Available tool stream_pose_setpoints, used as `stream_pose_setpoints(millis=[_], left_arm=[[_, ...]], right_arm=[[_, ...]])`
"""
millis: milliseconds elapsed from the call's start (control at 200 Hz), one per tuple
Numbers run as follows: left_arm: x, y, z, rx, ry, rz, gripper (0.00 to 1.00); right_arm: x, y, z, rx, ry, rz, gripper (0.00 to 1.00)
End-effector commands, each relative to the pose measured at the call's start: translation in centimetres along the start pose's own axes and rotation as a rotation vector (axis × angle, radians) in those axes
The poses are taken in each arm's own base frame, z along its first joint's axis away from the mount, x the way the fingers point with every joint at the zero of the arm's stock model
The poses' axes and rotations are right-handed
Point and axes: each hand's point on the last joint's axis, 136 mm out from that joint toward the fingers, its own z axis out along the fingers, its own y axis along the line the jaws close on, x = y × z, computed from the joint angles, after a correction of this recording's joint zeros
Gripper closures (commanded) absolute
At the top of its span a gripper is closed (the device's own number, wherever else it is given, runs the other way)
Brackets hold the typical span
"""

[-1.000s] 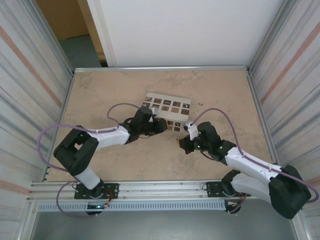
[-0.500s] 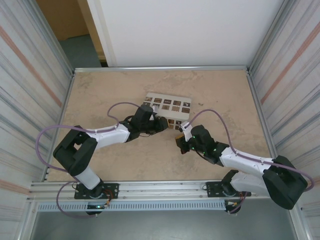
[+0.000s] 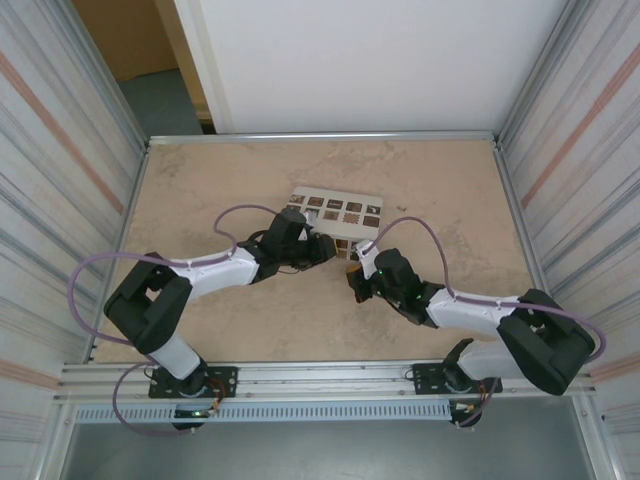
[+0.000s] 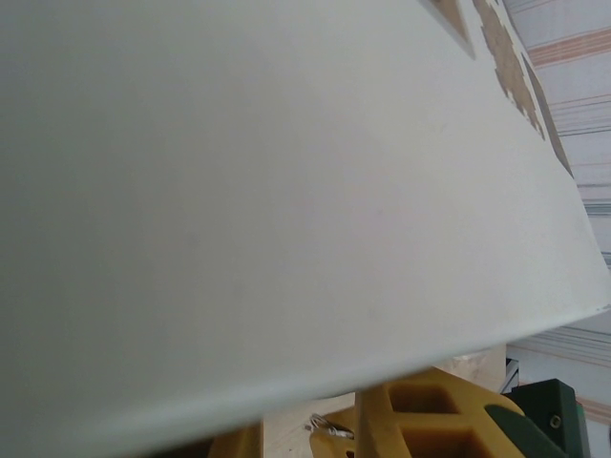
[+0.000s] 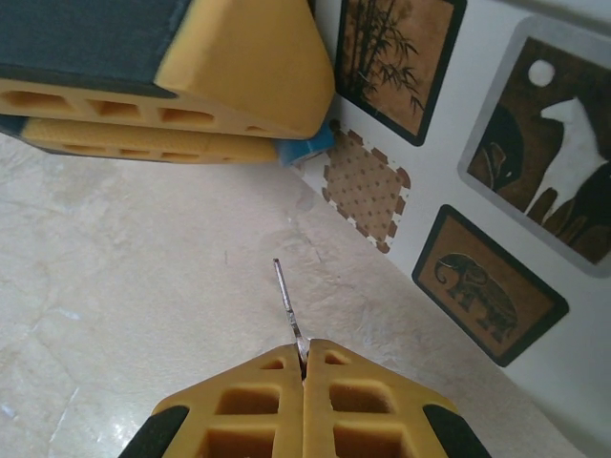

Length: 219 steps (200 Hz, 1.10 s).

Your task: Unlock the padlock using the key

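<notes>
- While the left hand (image 3: 323, 248) holds at the picture card's (image 3: 345, 199) near edge, its fingers are nearly together on a small blue piece (image 5: 307, 145), which may be the padlock.
- The right hand (image 3: 356, 282), clamped tight on the key (image 5: 286, 301), has swung closer to that edge, so insertion looks next.

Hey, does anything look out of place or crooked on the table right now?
The picture board lies askew, not square with the table edges. The left end effector sits over its near corner, pinching a small blue thing I cannot identify. The right end effector grips the key normally.
</notes>
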Motion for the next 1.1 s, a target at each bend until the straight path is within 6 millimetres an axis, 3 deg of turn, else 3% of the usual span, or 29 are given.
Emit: stream_pose_setpoints(millis=[0, 541, 1092], left_arm=[[-1.2, -4.4, -1.8, 0.122, -0.031, 0.026, 0.88], [-1.1, -4.1, -1.8, 0.114, -0.032, 0.021, 0.88], [-1.1, -4.1, -1.5, 0.117, -0.026, 0.018, 0.87]], right_arm=[[-1.8, -0.1, 0.5, 0.02, -0.061, -0.027, 1.0], [-3.3, -1.1, 1.2, 0.041, -0.118, 0.023, 1.0], [-4.1, -0.5, 1.2, 0.001, -0.142, 0.027, 1.0]])
